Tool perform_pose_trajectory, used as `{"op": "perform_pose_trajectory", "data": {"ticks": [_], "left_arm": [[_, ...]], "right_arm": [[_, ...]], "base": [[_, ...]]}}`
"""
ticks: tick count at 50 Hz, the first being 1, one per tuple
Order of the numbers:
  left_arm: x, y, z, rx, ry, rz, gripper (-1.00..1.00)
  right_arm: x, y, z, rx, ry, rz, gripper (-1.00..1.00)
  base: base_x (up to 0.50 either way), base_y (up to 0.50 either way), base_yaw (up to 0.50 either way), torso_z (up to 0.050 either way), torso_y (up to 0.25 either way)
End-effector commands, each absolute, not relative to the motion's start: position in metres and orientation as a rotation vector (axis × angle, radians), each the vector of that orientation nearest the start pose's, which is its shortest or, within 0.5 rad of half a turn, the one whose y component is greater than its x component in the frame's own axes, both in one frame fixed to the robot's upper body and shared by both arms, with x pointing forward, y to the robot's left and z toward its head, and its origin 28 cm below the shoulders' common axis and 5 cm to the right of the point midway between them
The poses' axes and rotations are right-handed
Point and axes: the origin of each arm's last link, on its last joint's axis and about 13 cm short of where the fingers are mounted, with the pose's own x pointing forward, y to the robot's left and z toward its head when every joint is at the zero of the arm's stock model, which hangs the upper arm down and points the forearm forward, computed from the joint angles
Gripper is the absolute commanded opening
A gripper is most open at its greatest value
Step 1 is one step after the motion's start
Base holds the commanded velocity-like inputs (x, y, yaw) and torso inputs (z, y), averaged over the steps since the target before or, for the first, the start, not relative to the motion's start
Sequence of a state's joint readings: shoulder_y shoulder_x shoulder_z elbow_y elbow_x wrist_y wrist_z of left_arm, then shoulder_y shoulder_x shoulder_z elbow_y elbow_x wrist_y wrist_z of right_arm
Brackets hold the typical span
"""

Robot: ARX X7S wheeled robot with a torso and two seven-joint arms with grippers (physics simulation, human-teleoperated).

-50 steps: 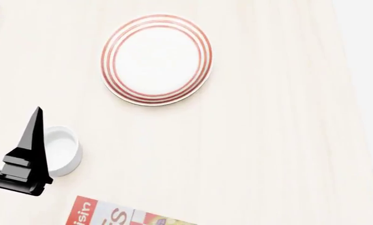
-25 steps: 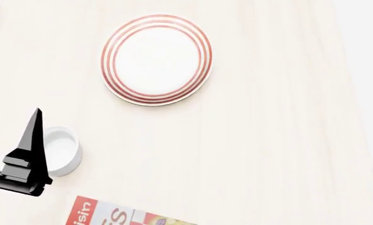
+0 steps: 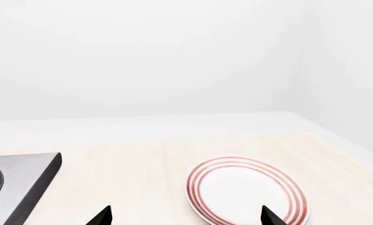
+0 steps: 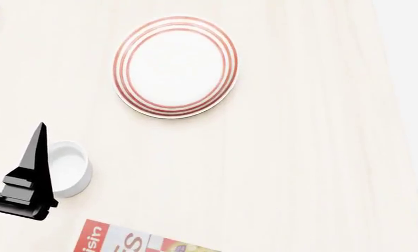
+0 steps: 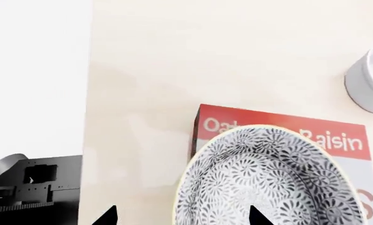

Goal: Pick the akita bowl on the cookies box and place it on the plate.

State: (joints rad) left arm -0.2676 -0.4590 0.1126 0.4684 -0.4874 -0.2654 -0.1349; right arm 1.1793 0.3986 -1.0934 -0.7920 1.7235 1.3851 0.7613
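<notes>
Nothing is changing between the earlier head views and this one: the left gripper (image 4: 34, 173), the white cup (image 4: 68, 168) and the plate (image 4: 175, 65) are all sitting exactly where they were, so the task is making no visible headway and the pick is, I judge, not yet made.

Nearest the robot, the cookies box (image 5: 280, 140) is lying flat on the pale table (image 5: 174, 61), and the akita bowl (image 5: 268, 183) is resting on top of it, covering much of the lid. The right gripper (image 5: 181, 216) is hovering over the bowl's rim, its two tips spread wide with nothing between them; it is not appearing in the head view at all.

In the head view only a corner of the box is peeking in at 6 o'clock. The cup is standing at about 8 o'clock, with the left gripper partly overlapping it; its wrist view is showing the tips parted and empty. The plate is lying farther off at 12 o'clock, bare and ready.

Between box and plate the table is showing nothing; the cup is sitting off to the side. A grey appliance (image 3: 24, 183) is standing well apart.
</notes>
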Motion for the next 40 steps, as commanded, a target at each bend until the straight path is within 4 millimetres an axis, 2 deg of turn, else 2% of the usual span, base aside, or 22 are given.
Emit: {"op": "perform_pose_trajectory", "data": {"ticks": [1, 15, 16, 33, 40], "left_arm": [[0.24, 0.25, 0.157, 0.003, -0.367, -0.18, 1.0], [0.24, 0.251, 0.157, 0.004, -0.366, -0.18, 1.0], [0.24, 0.25, 0.157, 0.004, -0.367, -0.18, 1.0], [0.239, 0.25, 0.156, 0.005, -0.364, -0.183, 1.0], [0.239, 0.249, 0.156, 0.006, -0.362, -0.188, 1.0]], "right_arm": [[0.154, -0.04, 0.194, -0.931, 0.396, 1.205, 1.0], [0.158, -0.043, 0.188, -0.961, 0.414, 1.181, 1.0], [0.159, -0.043, 0.188, -0.964, 0.408, 1.172, -1.0], [0.159, -0.05, 0.198, -1.037, 0.36, 1.108, -1.0], [0.157, -0.056, 0.21, -1.115, 0.338, 1.066, -1.0]], "base": [[0.0, 0.0, 0.0, 0.0, 0.0], [0.0, 0.0, 0.0, 0.0, 0.0], [0.0, 0.0, 0.0, 0.0, 0.0], [0.0, 0.0, 0.0, 0.0, 0.0], [0.0, 0.0, 0.0, 0.0, 0.0]]}}
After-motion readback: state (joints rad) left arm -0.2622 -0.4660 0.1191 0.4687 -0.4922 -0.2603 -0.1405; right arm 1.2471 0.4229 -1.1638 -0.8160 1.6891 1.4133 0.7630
